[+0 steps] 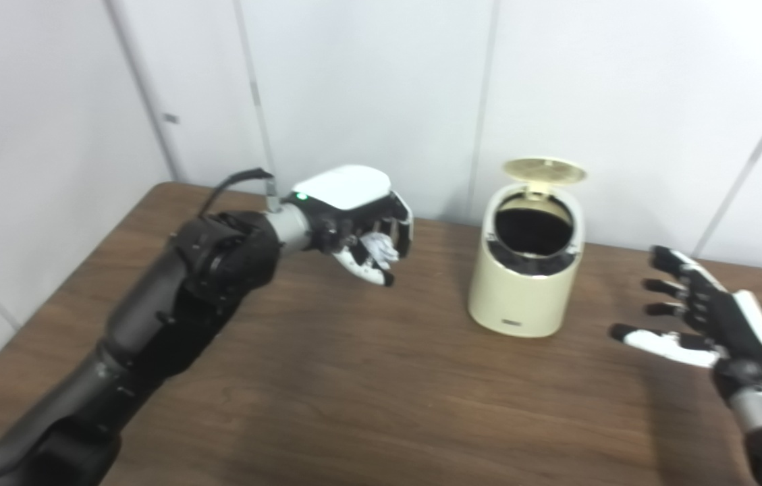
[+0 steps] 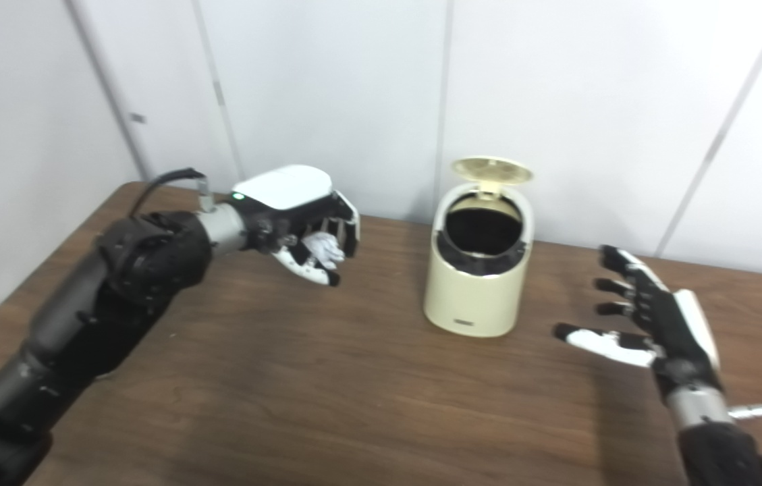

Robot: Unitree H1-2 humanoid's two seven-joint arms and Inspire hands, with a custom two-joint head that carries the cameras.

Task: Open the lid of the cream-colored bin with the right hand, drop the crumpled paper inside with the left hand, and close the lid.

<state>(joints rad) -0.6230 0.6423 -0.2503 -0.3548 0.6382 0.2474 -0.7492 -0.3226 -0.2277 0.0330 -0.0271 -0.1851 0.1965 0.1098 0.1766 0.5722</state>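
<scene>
The cream-colored bin (image 1: 519, 297) stands on the brown table near the back middle. Its round lid (image 1: 544, 170) is tipped up at the back, showing a dark inside. My left hand (image 1: 360, 219) hovers above the table to the bin's left, shut on the white crumpled paper (image 1: 379, 248), which peeks out between its fingers. My right hand (image 1: 704, 317) is off to the bin's right, open with fingers spread toward the bin, touching nothing.
The wooden table (image 1: 367, 391) runs to a white panelled wall (image 1: 381, 88) just behind the bin. A black cable (image 1: 235, 181) loops off the left wrist. The table's left edge slants under the left arm.
</scene>
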